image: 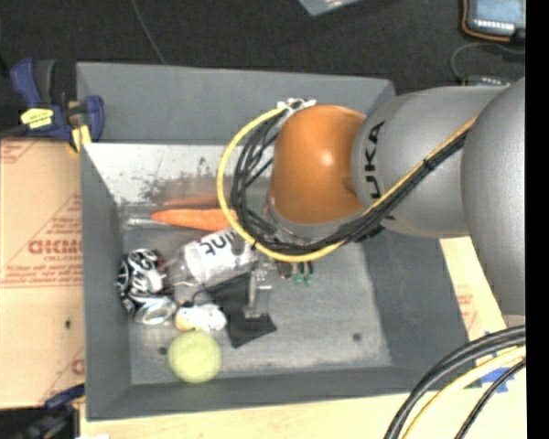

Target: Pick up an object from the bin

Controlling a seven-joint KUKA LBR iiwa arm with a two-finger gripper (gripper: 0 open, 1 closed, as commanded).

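- Camera view: you see the arm (421, 172) reach in from the right, its orange-covered wrist bent down over the bin (348, 314).
- The gripper (256, 293) points down over a flat black piece (252, 327) at front centre, beside a white can (218, 254); you cannot tell whether it is open or closed.

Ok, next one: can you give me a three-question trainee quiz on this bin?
1. True or false: the yellow-green ball lies by the lower wall of the bin in the camera view.
2. Which lies nearest the end effector? A) orange carrot B) flat black piece C) ball
3. Fill in: the white can lies just below the ____.
Key: 1 true; 2 B; 3 carrot.
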